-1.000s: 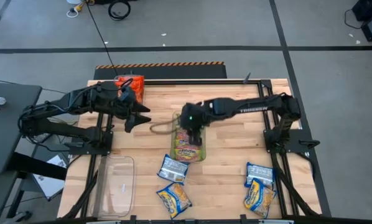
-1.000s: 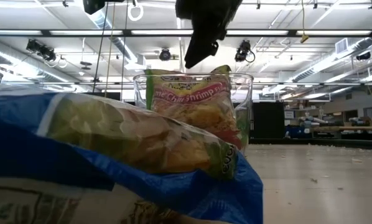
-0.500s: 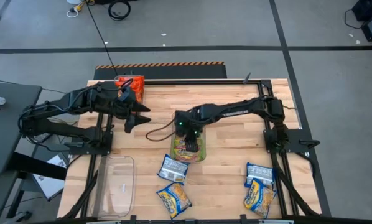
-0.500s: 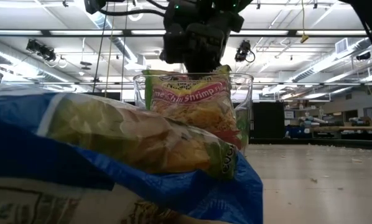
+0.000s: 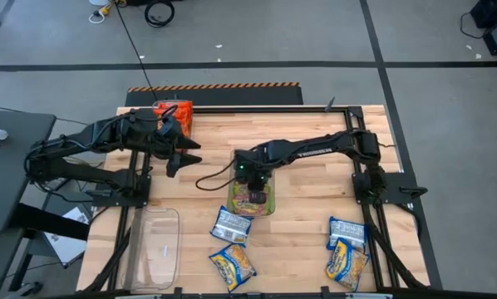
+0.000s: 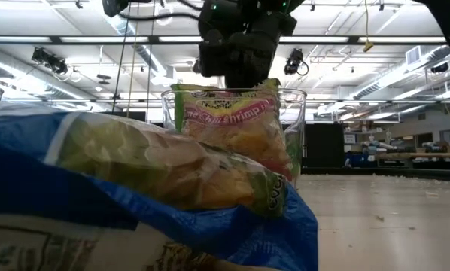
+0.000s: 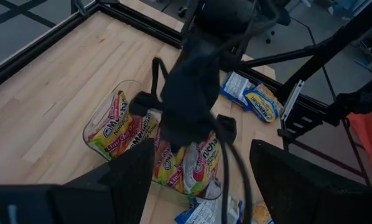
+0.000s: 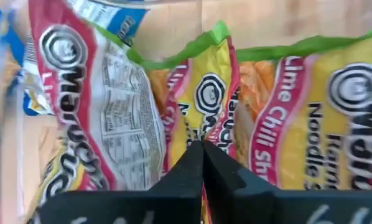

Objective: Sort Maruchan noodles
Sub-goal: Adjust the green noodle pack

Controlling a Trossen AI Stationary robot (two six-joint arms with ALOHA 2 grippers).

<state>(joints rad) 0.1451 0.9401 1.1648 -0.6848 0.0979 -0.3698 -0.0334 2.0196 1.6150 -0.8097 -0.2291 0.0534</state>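
While the right gripper (image 5: 253,184), fingers closed together, presses into the yellow-pink-green Maruchan packets (image 7: 136,140) in the clear bin (image 5: 271,203), these appear light, crinkly, crushable; grip edges. Left gripper (image 5: 189,155) waits spread.

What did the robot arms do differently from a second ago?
The right gripper stayed over the clear bin of yellow-pink-green packets and came down low among them, fingers together. It grabbed nothing I can see. The left gripper stayed open near the orange-red packets, and the blue packets never moved.
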